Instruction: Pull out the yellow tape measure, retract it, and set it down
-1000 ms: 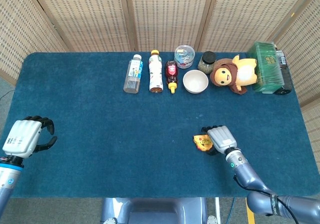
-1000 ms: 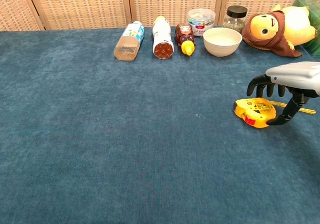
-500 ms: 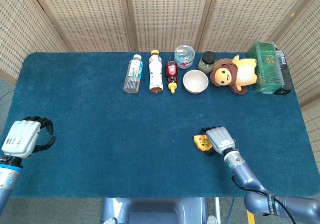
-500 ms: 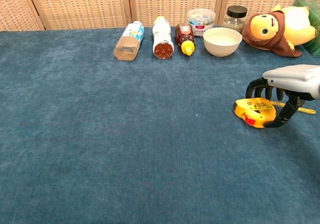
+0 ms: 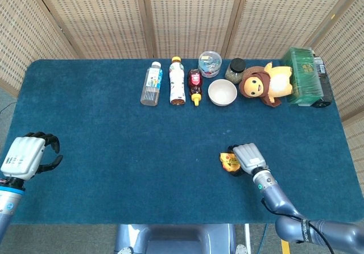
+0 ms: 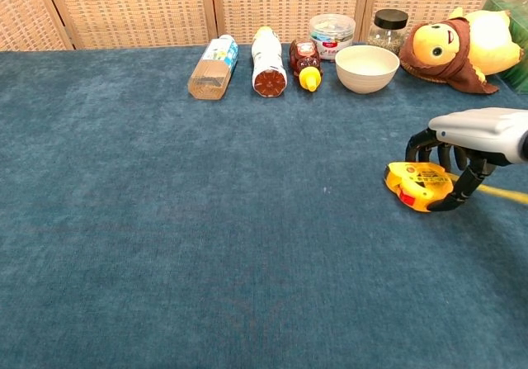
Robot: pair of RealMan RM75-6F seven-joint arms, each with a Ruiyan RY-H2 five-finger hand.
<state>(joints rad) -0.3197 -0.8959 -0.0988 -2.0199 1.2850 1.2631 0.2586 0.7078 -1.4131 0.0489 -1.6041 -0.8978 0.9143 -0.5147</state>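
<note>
I see a blue desk (image 5: pixel 114 140) with one yellow tape measure (image 6: pixel 418 184) lying at its right front, a short strip of yellow tape (image 6: pixel 505 193) running out of it to the right. My right hand (image 6: pixel 462 150) arches over the tape measure, fingers curled down around its far side and thumb hooked at its near edge, so it is gripping the case where it sits on the cloth. My left hand (image 5: pixel 27 155) hovers at the desk's left front edge, well away, fingers curled loosely inward with nothing in them. Along the back edge runs one row of things: two bottles (image 5: pixel 151 83) lying down, one small syrup bottle (image 5: pixel 195 85), one clear tub (image 5: pixel 210 63), one dark-lidded jar (image 5: pixel 235 69), one white bowl (image 5: pixel 222 92), one yellow plush toy (image 5: pixel 266 83), and one green box (image 5: pixel 304 76) at the far right.
</note>
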